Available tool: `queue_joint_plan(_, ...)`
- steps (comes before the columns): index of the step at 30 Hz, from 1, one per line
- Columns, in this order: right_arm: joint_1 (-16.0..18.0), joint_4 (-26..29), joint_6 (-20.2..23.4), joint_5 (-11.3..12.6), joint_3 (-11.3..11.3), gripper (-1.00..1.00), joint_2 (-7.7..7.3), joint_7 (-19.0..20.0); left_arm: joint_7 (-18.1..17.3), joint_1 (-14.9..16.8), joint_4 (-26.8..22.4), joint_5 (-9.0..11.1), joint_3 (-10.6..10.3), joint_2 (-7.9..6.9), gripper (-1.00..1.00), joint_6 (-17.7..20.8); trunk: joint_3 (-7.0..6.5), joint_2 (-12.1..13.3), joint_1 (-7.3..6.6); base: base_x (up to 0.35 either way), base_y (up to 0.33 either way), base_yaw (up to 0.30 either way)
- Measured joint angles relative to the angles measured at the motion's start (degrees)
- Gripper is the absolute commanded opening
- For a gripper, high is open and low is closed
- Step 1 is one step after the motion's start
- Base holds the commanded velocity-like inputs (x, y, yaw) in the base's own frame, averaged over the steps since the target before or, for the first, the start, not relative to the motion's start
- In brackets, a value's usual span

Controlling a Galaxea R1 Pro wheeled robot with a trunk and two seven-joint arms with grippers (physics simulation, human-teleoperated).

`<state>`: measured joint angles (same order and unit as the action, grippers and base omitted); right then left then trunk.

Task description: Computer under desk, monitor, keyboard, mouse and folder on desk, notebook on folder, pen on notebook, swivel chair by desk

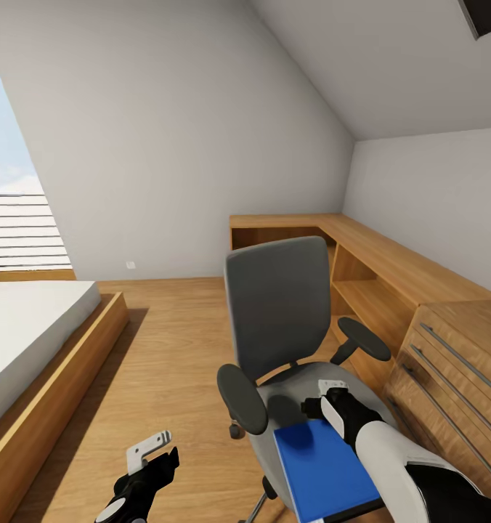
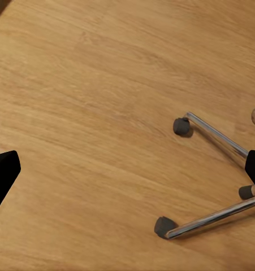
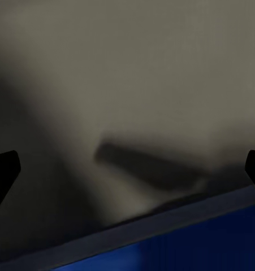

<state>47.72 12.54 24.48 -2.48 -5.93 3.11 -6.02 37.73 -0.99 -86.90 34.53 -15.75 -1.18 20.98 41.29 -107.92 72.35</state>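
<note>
The blue folder [image 1: 324,468] is lying flat on the seat of the swivel chair [image 1: 278,312], at about five o'clock in the head view, so it is judged that the step of moving it to the desk [image 1: 362,250] is being started. The right gripper [image 1: 331,396] is being held low over the folder's far edge, just above the seat; in the right wrist view its two fingertips [image 3: 4,172] are being kept wide apart with only the grey seat and the folder's edge between them, so nothing is being gripped yet. This low, flat approach is probably being used because a thin folder must be caught by its edge. The left gripper [image 1: 152,454] is being held at seven o'clock over the wooden floor [image 1: 173,341], clear of the work, spread open and empty, with the chair's chrome legs [image 2: 215,132] below it. The desk's shelves [image 1: 369,301] are seen bare, and the drawers [image 1: 449,378] at three o'clock are shut.
</note>
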Motion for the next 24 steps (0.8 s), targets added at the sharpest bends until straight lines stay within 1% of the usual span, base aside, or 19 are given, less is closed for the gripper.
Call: queue_joint_plan(24,0.0,0.0,-0.1,0.0,0.0,1.00,0.01,0.1,0.1,0.0,-0.1,0.0,0.0,0.05,1.00,-0.2,0.00,0.0,0.00,0.000,0.000,0.000)
